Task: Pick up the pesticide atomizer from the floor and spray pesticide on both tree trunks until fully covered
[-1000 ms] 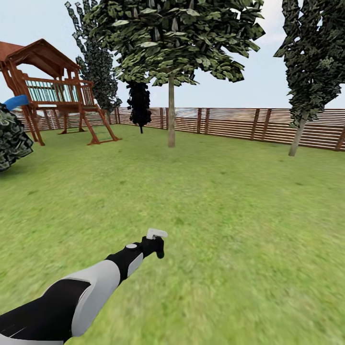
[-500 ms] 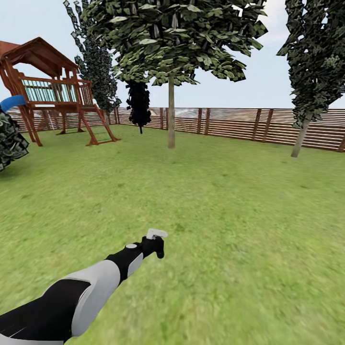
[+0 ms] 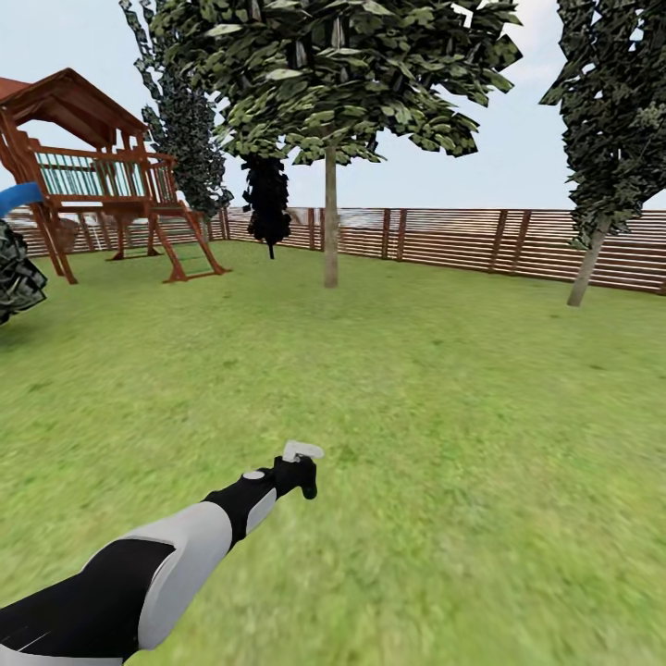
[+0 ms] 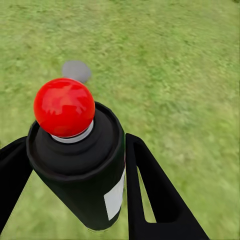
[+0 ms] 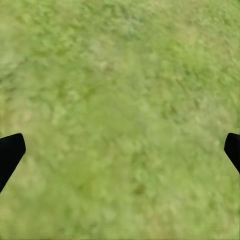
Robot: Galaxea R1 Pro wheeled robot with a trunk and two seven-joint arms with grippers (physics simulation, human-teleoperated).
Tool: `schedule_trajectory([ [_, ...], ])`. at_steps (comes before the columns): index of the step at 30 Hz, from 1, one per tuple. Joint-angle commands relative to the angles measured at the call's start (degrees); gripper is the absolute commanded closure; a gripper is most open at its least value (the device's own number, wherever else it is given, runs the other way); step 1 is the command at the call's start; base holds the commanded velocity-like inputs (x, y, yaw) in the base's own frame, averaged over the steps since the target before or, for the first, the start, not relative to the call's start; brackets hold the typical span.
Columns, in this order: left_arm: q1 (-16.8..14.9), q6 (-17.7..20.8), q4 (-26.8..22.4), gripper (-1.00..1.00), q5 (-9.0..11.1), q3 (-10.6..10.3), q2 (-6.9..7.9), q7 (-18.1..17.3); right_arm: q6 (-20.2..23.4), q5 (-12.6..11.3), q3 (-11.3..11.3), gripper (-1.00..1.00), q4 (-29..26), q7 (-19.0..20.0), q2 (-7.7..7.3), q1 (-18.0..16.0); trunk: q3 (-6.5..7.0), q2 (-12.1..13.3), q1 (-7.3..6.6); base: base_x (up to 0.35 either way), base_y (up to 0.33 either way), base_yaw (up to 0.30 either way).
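Note:
My left gripper (image 3: 301, 474) reaches out over the lawn, shut on the pesticide atomizer (image 3: 302, 452), whose red top shows between the fingers. In the left wrist view the atomizer (image 4: 80, 170) is a black bottle with a white label and a red ball on top, clamped between the two black fingers (image 4: 150, 185) of the left gripper (image 4: 75, 145). A tree (image 3: 324, 74) with a broad leafy crown stands far ahead near the fence, and its straight pale tree trunk (image 3: 330, 222) rises bare from the grass. My right gripper (image 5: 120, 150) hangs open above plain grass.
A brown slat fence (image 3: 444, 239) closes the back of the garden. A wooden play tower (image 3: 102, 176) with a blue slide stands at the back left. Dark narrow conifers (image 3: 606, 120) rise at right and behind the tower. A dark bush (image 3: 14, 277) sits at the left edge.
The whole head view has shifted slightly: the play tower slid left and the right conifer slid right, so the camera moved forward. The left arm and the bottle hold the same pose.

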Motion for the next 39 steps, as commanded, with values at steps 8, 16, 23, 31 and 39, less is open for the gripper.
schedule_trajectory([
  [8,-0.07,-0.31,0.05,1.0,-0.22,-0.22,0.0,0.04,-0.11,-0.44,0.49,-1.0,-0.02,-0.24,0.2,-0.04,-0.09,-0.08,0.05,0.35,0.0,0.0],
  [16,-0.07,-0.31,0.05,1.0,-0.22,-0.22,0.0,0.01,-0.11,-0.44,0.49,-1.0,-0.02,-0.24,0.21,-0.04,-0.09,-0.08,0.05,0.35,0.0,0.0],
  [23,-0.08,-0.31,0.06,1.0,-0.22,-0.22,0.0,0.0,-0.11,-0.44,0.49,-1.0,-0.02,-0.24,0.21,-0.04,-0.09,-0.08,0.05,0.35,0.0,0.0],
  [31,-0.07,-0.31,0.04,1.0,-0.22,-0.22,0.0,0.02,-0.11,-0.44,0.49,-1.0,-0.02,-0.24,0.21,-0.04,-0.09,-0.08,0.05,0.35,0.0,0.0],
  [39,-0.07,-0.31,0.06,1.0,-0.22,-0.22,0.0,0.0,-0.11,-0.44,0.49,-1.0,-0.02,-0.24,0.21,-0.04,-0.09,-0.08,0.05,0.35,0.0,0.0],
])
